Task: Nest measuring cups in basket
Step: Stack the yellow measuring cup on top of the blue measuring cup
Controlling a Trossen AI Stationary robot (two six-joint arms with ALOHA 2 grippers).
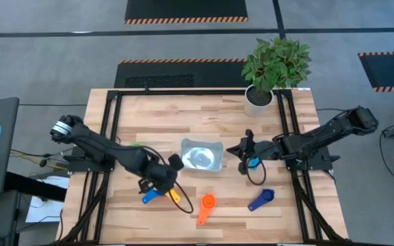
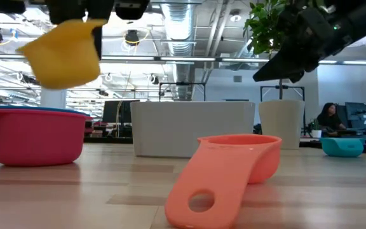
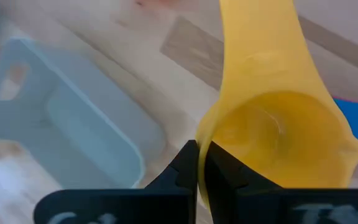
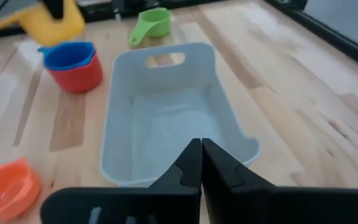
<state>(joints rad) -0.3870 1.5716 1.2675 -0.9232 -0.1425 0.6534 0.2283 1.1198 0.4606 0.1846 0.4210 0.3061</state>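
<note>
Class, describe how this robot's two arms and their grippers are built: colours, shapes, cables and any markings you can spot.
Both arms are dark, jointed and slender. The left arm has a silvery cap at its outer joint; the right arm is all black. Thin dark cables loop beside each wrist. The left gripper and right gripper each end in two flat, tapering black fingers; faint pale lettering marks the bases.

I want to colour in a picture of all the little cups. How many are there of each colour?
Yellow cup: 1
Blue cup: 1
Red cup: 1
Green cup: 1
Orange cup: 1
Light blue cup: 1
Dark blue cup: 1
Total: 7
</note>
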